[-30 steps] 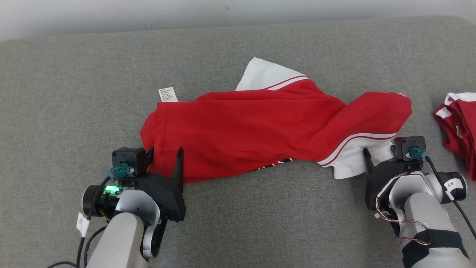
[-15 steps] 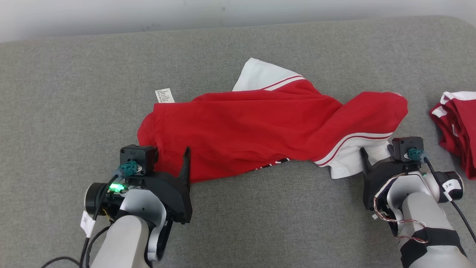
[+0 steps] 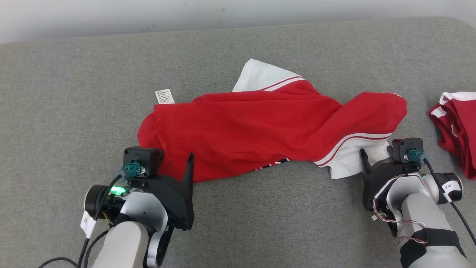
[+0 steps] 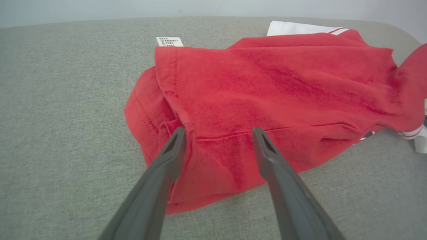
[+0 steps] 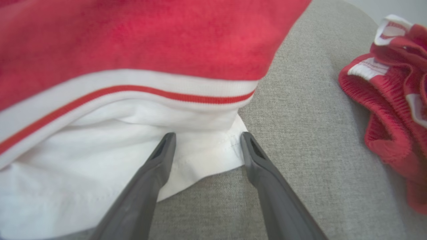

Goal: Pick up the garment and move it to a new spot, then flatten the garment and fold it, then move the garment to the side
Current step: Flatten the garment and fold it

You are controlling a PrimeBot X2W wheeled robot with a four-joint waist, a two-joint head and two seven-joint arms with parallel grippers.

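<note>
The garment is a red shirt with white, red-striped sleeves, lying crumpled across the grey padded surface. My left gripper stands open at the garment's near-left corner. In the left wrist view its fingers spread over the red hem, with the left gripper open and holding nothing. My right gripper is open at the white sleeve on the near right. In the right wrist view the right gripper straddles the sleeve's white corner below the red body.
A second red and white garment lies bunched at the right edge, close to my right arm, and appears as a heap in the right wrist view. A white care label sticks out at the shirt's far-left corner. Bare grey surface lies to the left and front.
My left gripper has shifted to the right along the garment's near-left edge, still open. The right gripper has hardly moved. The whole head view has shifted slightly.
</note>
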